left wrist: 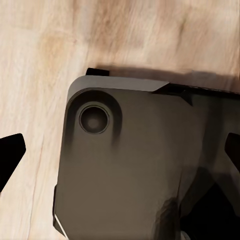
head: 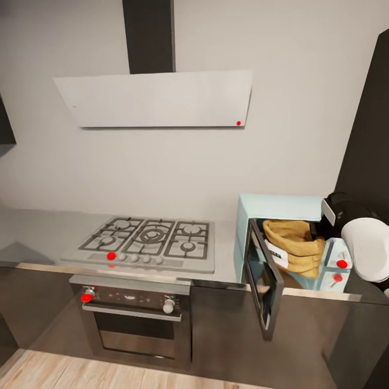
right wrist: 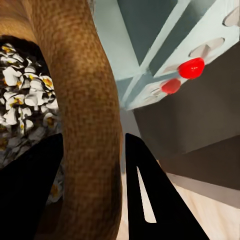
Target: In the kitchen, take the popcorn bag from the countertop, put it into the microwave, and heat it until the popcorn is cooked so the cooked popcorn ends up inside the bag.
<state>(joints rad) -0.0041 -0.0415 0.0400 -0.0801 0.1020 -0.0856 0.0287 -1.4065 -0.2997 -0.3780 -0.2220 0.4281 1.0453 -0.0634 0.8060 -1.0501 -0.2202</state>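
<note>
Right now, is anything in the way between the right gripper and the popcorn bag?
No. The right gripper already straddles the popcorn bag's rolled rim, one finger inside by the popcorn, one outside. The bag sits in the microwave, whose door hangs open.

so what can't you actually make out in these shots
- Right claw: head view, fingers hidden inside the microwave.
- Popcorn bag base: head view, hidden by the open microwave door.
- Left claw: left wrist view, fingertips cut off by edges.
- Popcorn: right wrist view, partly behind the bag's rim.
</note>
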